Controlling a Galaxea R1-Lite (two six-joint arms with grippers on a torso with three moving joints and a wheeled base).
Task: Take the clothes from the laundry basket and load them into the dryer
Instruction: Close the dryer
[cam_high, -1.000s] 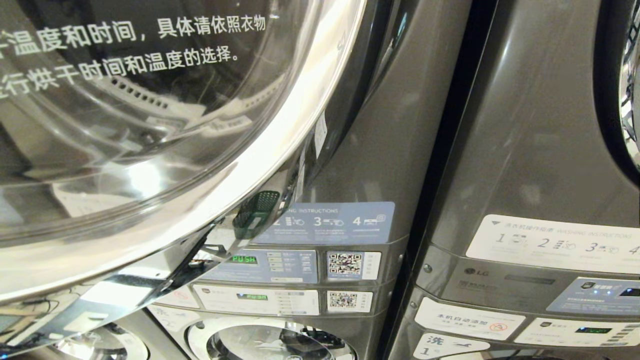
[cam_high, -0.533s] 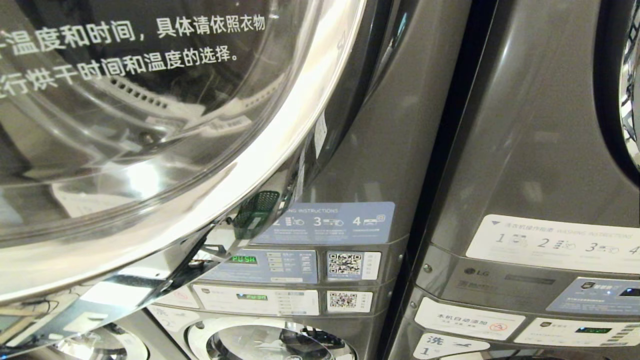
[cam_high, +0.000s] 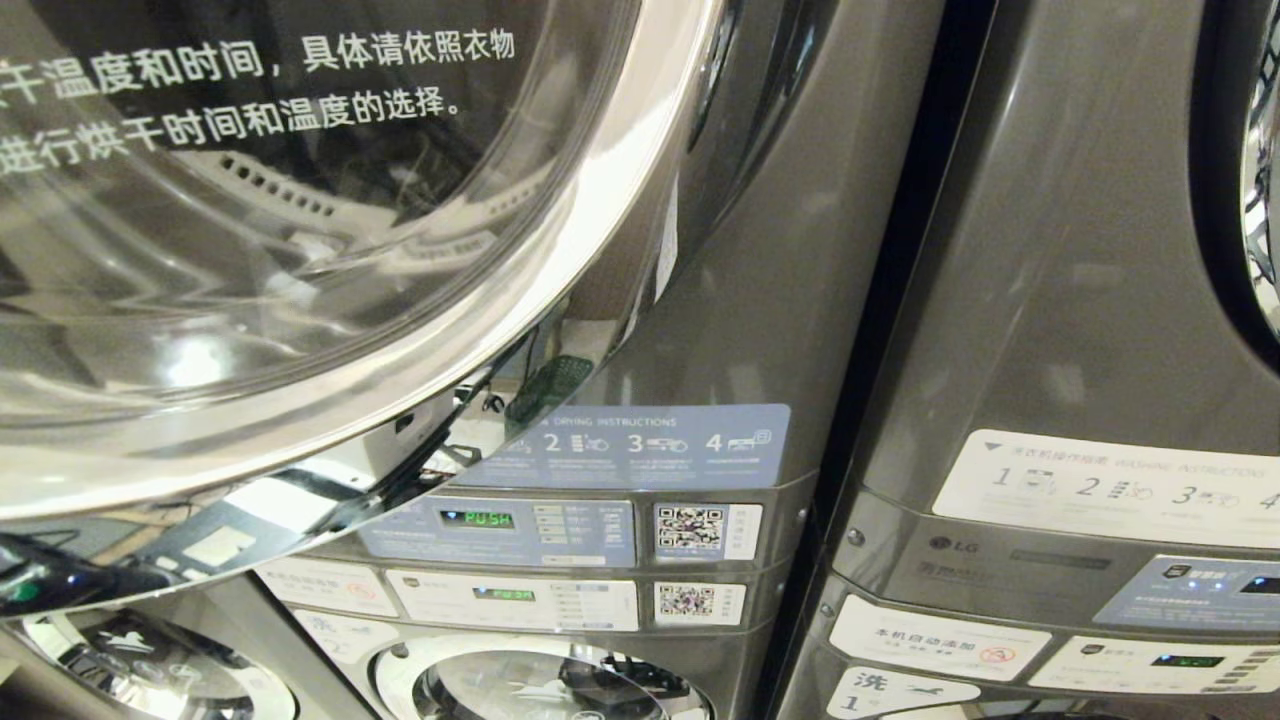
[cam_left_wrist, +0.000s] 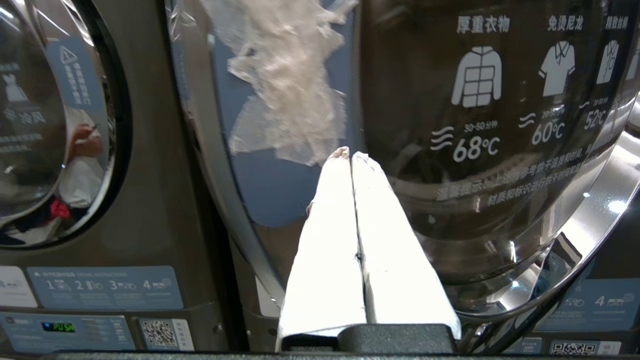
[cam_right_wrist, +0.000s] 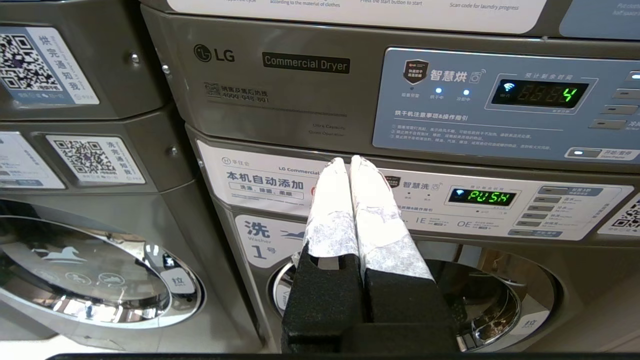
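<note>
the dryer door stands swung open, filling the upper left of the head view. the left claw is pressed shut on nothing beside that door; the right claw likewise, empty. no basket or clothes show, so loading looks finished.

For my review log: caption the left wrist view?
Shut left end effector before the open dryer door, holding nothing.

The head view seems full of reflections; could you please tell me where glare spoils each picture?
Head view: bright glare and reflections streak the curved glass dryer door. Left wrist view: the white-wrapped left end effector is blown out, detail lost. Right wrist view: evenly lit, green PUSH display readable.
</note>
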